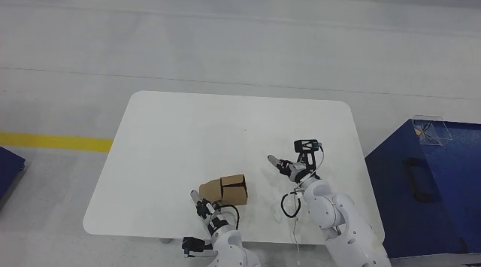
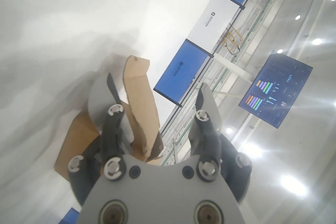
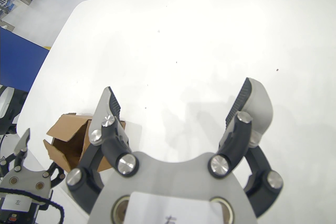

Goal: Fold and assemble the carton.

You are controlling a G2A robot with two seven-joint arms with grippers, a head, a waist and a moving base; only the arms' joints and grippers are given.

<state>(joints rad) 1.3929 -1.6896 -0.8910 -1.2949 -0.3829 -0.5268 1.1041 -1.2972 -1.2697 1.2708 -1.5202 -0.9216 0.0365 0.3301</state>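
The white round-cornered worktop (image 1: 225, 124) gives you a sound bearing surface. The brown cardboard carton (image 1: 229, 189) lies on its side close to the near edge, left of the middle. It is partly formed, with its end open and its flaps loose. Your left gripper (image 2: 155, 83) sits just beside it with fingers spread, and one loose flap stands ungripped between them. Your right gripper (image 3: 178, 86) hangs over bare worktop to the right of the carton, spread wide and holding nothing.

Judgement: the flap fold is in hand. Close on the flap near its crease and brace the carton's opposite side with the right gripper, or it may slide off the near edge. A blue cabinet (image 1: 428, 184) carrying a clear plastic box (image 1: 431, 128) stands off the right edge; neither obstructs.
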